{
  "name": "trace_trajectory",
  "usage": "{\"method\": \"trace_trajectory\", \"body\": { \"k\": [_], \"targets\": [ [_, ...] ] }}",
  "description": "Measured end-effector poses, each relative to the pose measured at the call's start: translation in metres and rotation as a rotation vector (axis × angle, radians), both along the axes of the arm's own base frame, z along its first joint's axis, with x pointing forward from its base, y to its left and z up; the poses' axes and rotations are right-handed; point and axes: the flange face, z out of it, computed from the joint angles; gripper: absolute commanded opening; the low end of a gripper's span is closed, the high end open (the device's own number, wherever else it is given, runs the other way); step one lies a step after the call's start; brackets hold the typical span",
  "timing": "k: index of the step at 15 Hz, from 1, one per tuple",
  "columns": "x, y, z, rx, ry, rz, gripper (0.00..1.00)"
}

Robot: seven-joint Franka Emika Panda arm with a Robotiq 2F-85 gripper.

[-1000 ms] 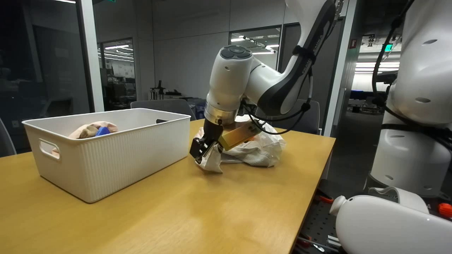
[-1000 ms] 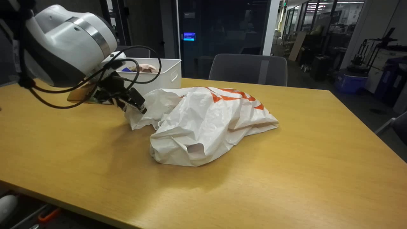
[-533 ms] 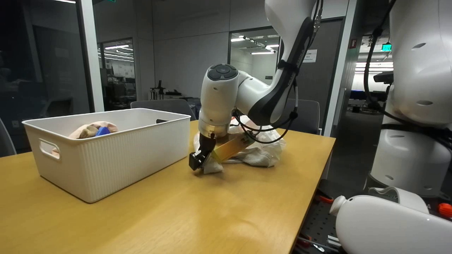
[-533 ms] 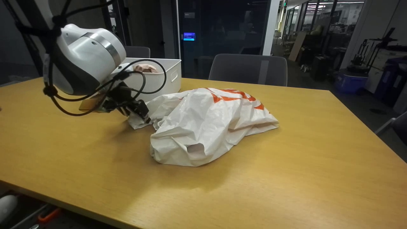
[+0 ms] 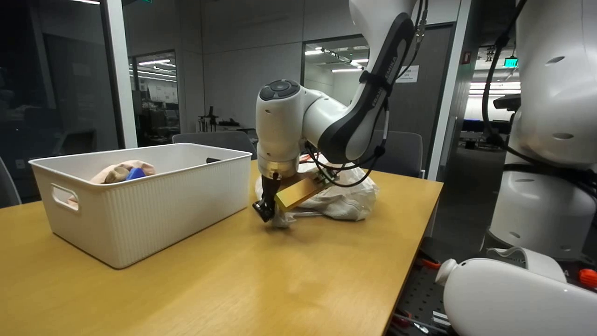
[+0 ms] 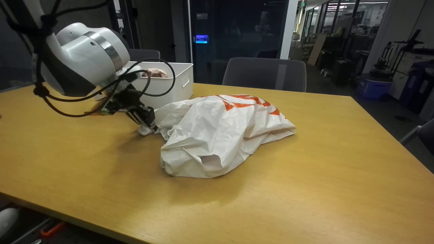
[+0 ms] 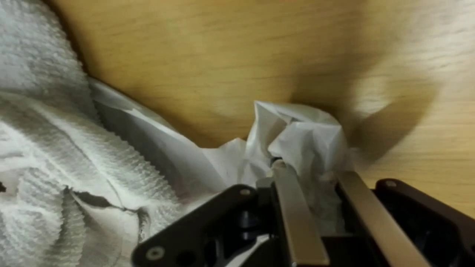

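Observation:
A crumpled white plastic bag point(image 6: 220, 139) with orange-red print lies on the wooden table. My gripper point(image 7: 313, 172) is shut on a bunched edge of it, and thin white plastic fills the gap between the metal-faced fingers point(image 7: 297, 215). White fluffy cloth point(image 7: 55, 148) shows at the bag's mouth in the wrist view; how far it reaches inside is hidden. In both exterior views the gripper point(image 5: 269, 215) points down, low over the table by the bag's near corner. The fingertips are partly covered by plastic there.
A white ribbed basket point(image 5: 177, 210) stands close beside the gripper, holding beige cloth point(image 5: 123, 171) and a blue item point(image 5: 135, 173). Black cables point(image 6: 173, 78) loop out from the wrist. Chairs point(image 6: 264, 74) stand around the table. The table edge point(image 5: 415, 252) runs near the robot base.
The gripper has come down and closed, and the bag's loose edge is now gathered between its fingers. In the last half second the arm has moved slightly, and the bag has shifted a little.

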Motion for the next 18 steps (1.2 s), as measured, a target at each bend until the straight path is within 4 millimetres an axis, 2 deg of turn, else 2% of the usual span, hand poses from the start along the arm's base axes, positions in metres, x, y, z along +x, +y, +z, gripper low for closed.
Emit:
{"method": "trace_trajectory", "body": {
  "k": [7,13,16,18],
  "targets": [
    [-0.02,0.027,0.011,0.074,0.29,-0.045,0.01],
    [-0.045,0.063,0.02,0.267,0.566,0.014,0.01],
    [-0.055,0.086,0.041,0.37,0.629,0.023,0.01],
    [-0.058,0.094,0.067,0.384,0.568,0.036,0.01]
  ]
}}
